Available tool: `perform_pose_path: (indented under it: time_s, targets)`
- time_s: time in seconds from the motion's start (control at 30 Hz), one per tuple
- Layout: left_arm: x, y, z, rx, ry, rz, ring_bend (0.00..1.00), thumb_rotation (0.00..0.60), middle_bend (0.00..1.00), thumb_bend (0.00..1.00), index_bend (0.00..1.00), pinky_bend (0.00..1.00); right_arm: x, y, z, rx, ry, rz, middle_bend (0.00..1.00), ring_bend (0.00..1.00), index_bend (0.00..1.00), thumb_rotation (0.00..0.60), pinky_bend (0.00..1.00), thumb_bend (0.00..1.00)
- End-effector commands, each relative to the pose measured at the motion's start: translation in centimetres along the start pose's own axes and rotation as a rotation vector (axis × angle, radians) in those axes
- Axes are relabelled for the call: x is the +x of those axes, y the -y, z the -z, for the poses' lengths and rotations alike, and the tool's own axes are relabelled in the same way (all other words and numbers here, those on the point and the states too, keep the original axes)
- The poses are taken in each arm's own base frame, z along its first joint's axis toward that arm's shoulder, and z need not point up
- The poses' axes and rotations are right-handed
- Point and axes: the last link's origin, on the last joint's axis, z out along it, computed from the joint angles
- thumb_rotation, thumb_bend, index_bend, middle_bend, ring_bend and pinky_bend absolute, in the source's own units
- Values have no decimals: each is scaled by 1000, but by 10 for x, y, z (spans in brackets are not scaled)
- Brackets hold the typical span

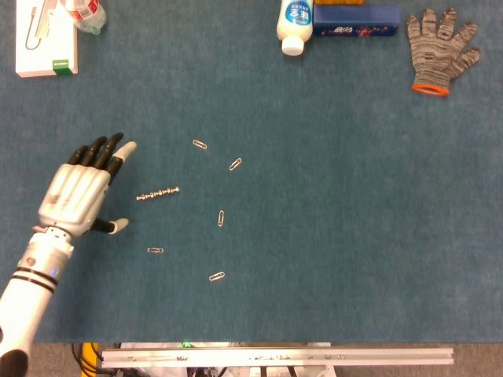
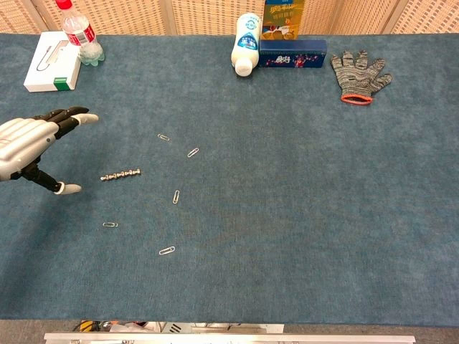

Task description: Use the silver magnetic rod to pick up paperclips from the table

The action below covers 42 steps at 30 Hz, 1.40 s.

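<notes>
My left hand [image 1: 78, 192] hovers left of the magnetic rod [image 1: 157, 193], fingers spread, holding nothing. Paperclips [image 1: 221, 218] lie scattered right of and below the rod.

A lab-style test table [image 2: 301, 236] — blue felt top, woven screens [image 2: 179, 16] behind, aluminium rail [image 1: 275, 356] in front
</notes>
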Motion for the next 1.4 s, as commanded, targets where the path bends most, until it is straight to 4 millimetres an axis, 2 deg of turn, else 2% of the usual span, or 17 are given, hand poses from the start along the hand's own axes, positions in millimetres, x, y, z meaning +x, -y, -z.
perform_pose_path:
  time_s: [0.03,0.23,0.63,1.4]
  targets:
    - [-1,-5,-9,-5,-6,7,0,600,0,0,0,110,-1,-2,1,-2,3,-3,196,189,170,600,350,0]
    - [-2,-13,-19,-18,-1,14,0,600,0,0,0,110,-4,-4,3,-5,5,-16,196,190,173,600,350,0]
    - [-6,-13,-36,-1,25,36,0,600,0,0,0,110,-7,-4,2,-2,12,-22,196,189,179,600,350,0]
    - [-17,-21,-52,-8,69,25,0,600,0,0,0,110,-13,-6,4,-10,27,-33,196,189,191,600,350,0]
